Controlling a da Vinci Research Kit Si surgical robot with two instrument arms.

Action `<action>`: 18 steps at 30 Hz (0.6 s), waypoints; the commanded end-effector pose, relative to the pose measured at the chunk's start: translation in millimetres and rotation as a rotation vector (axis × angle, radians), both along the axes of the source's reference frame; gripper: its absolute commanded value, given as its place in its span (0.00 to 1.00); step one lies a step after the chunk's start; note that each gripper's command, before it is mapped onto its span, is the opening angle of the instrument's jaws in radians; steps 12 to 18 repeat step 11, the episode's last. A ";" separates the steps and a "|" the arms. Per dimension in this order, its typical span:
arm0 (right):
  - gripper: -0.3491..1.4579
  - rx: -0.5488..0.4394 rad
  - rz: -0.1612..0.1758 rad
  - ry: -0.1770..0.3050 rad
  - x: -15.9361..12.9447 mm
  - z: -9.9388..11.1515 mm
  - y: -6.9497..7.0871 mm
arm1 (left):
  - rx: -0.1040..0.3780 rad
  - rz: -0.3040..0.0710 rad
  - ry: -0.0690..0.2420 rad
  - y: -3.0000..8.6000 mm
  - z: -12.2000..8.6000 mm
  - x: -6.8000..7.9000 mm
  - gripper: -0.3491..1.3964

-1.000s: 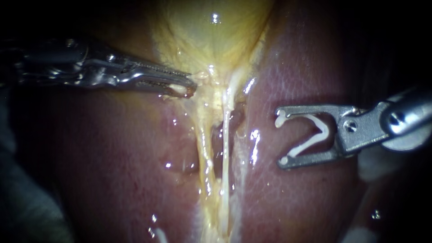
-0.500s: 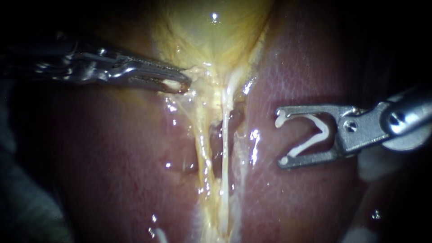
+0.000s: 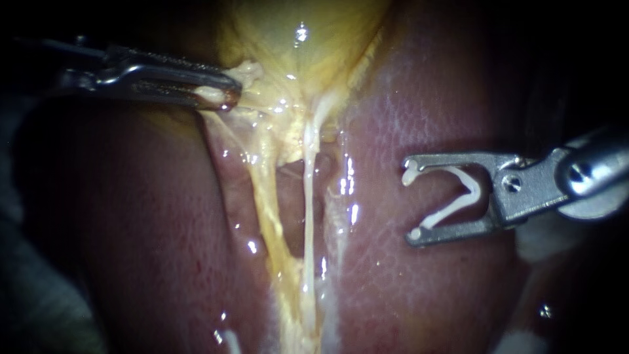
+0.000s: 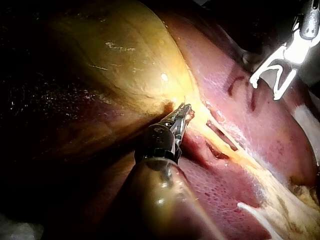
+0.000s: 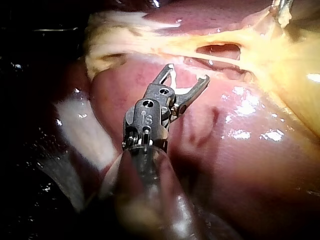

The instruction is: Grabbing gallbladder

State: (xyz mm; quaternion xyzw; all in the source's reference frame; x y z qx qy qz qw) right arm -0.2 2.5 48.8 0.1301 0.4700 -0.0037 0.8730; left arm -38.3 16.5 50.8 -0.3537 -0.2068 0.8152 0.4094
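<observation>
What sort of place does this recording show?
Probably a surgical practice bench, seen close up: bare liver and yellowish gallbladder, with my left instrument gripping it and my right instrument carrying a clip.

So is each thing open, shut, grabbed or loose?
Left instrument: tool shut on the gallbladder.
Right instrument: tool open around the clip.
Clip: open, on no tube.
Gallbladder: gripped at its edge, stretched.
Tubes: taut, bare.

No legible text or labels except the letters IS on my right instrument
</observation>
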 end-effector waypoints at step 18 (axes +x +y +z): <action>0.47 0.000 0.000 0.000 0.1 0.0 0.0 | -0.003 -0.003 -0.002 -0.1 0.2 -0.4 0.00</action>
